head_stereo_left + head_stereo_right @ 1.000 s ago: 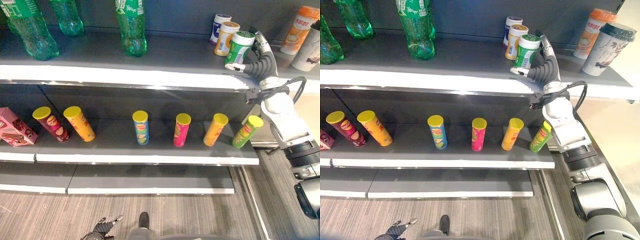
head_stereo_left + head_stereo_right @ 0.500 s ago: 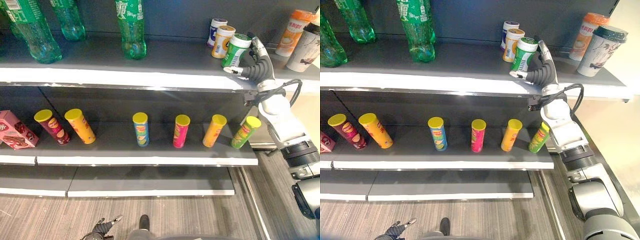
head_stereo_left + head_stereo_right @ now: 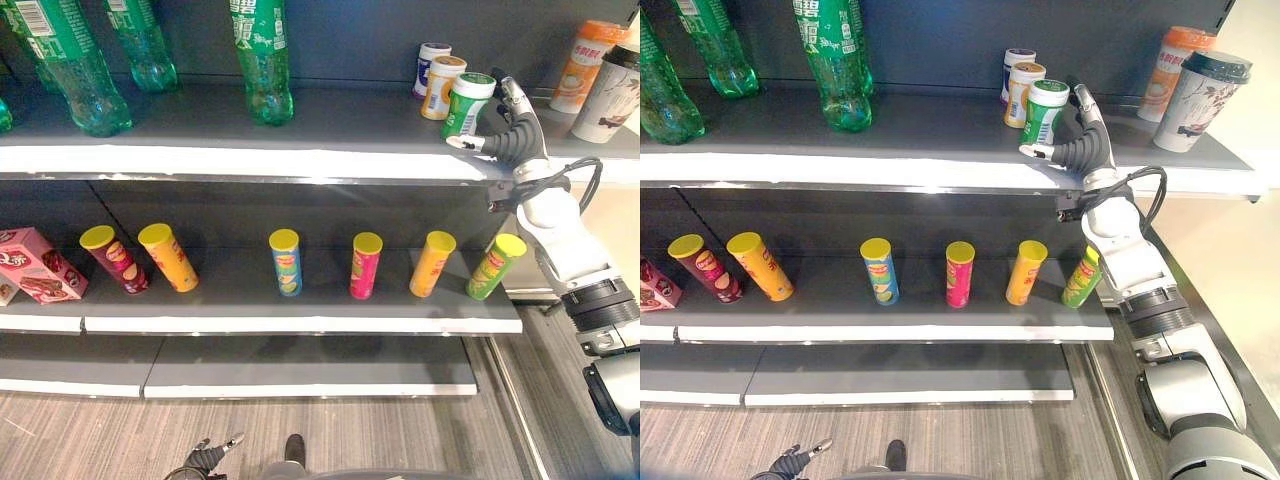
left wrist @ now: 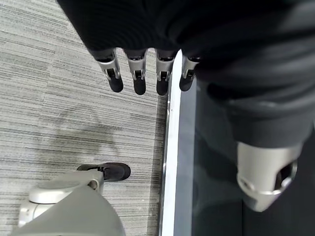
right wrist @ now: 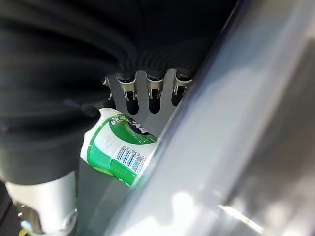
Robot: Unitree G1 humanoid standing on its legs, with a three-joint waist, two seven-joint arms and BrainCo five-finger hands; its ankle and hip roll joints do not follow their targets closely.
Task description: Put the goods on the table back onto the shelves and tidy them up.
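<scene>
The green bottles (image 3: pixel 262 60) on the top shelf (image 3: pixel 250 155) lose their necks and caps past the upper edge, and the pink box (image 3: pixel 40 265) at the far left of the middle shelf is partly cut off. Behind the green-lidded can (image 3: pixel 1044 110), the right hand (image 3: pixel 1080 150) hides its fingers, so whether they touch the can cannot be told.
</scene>
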